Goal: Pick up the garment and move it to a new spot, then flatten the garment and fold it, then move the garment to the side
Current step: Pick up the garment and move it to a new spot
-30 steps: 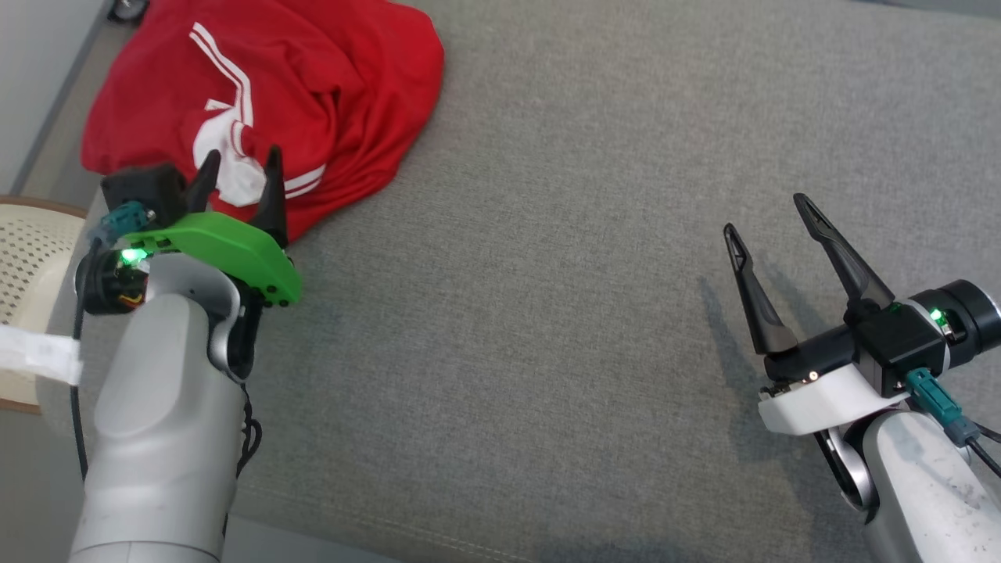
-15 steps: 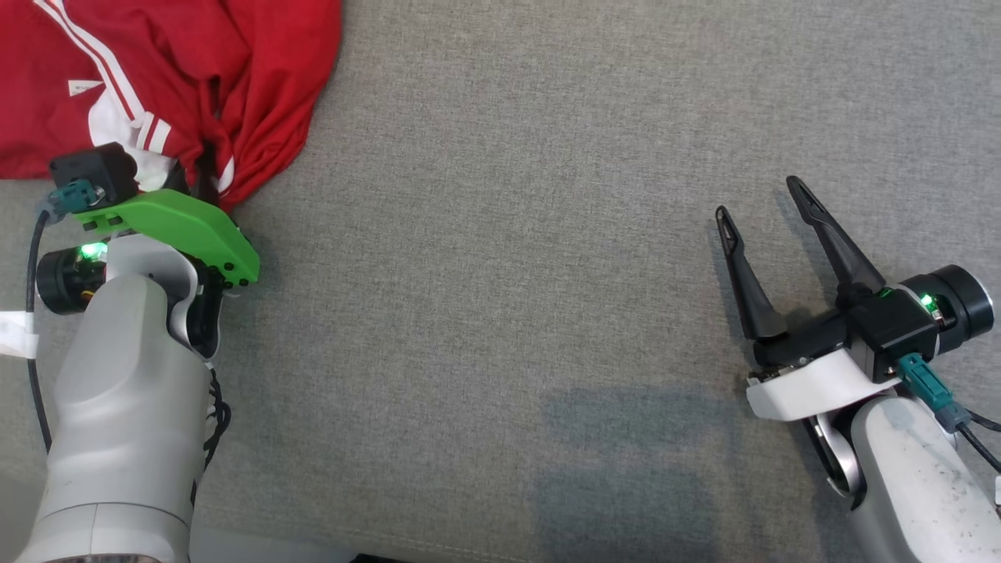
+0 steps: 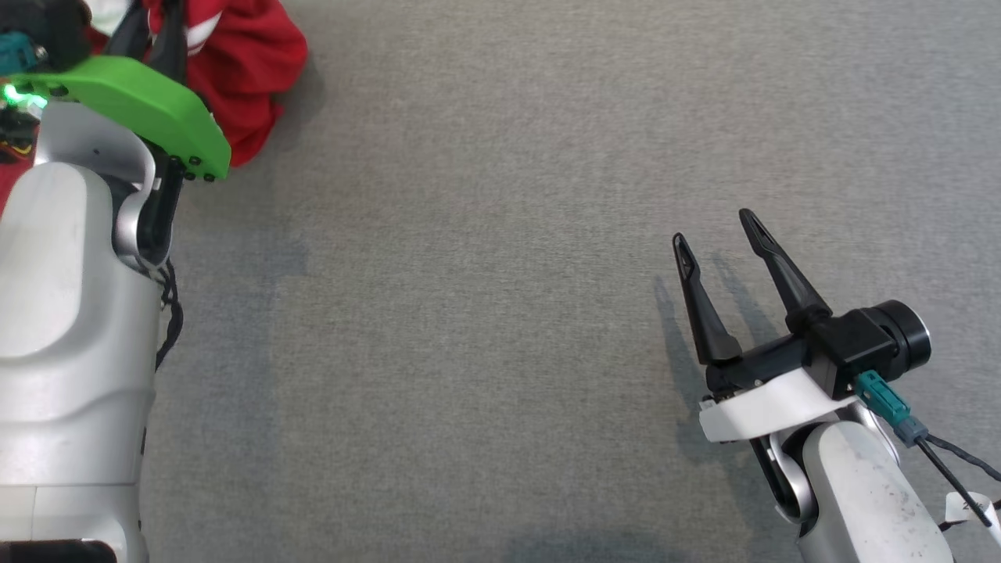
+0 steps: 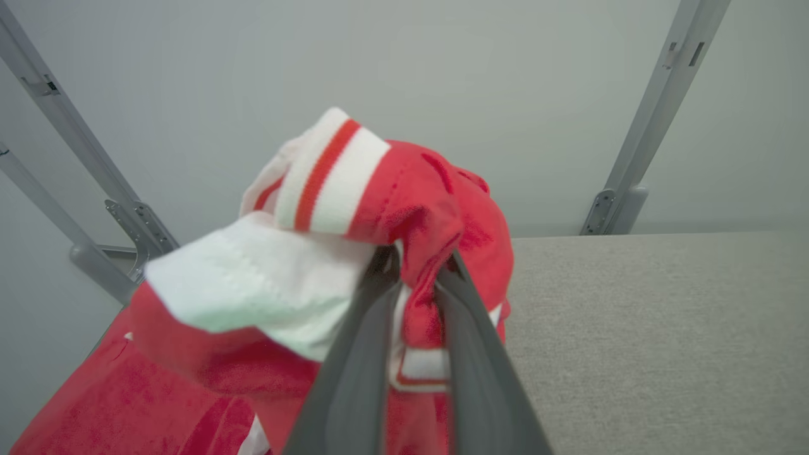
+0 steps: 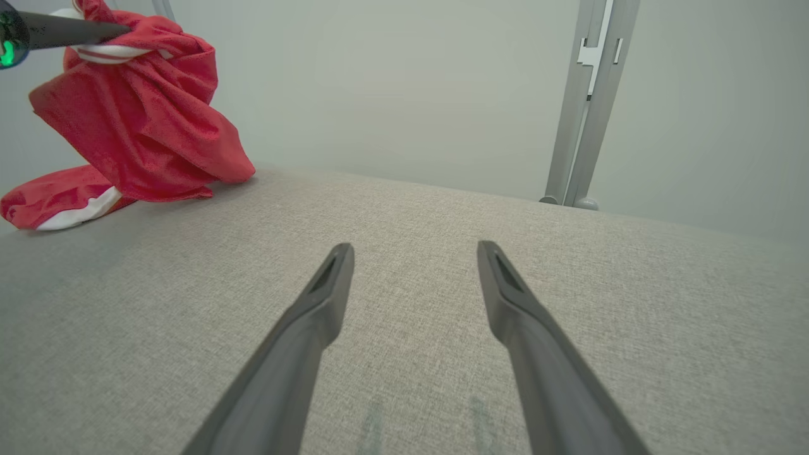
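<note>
While the left gripper has its jaws clenched on a fold of the red garment, the cloth hangs at 11 o'clock in the head view, its lower part on the grey fabric surface. The right gripper, at 4 o'clock, has its jaws released.

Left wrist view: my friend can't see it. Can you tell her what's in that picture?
The left gripper has its two dark fingers pinched shut on a bunched red garment with white stripes, holding part of it up. A grey surface lies to the right, with a pale wall and metal bars behind.
</note>
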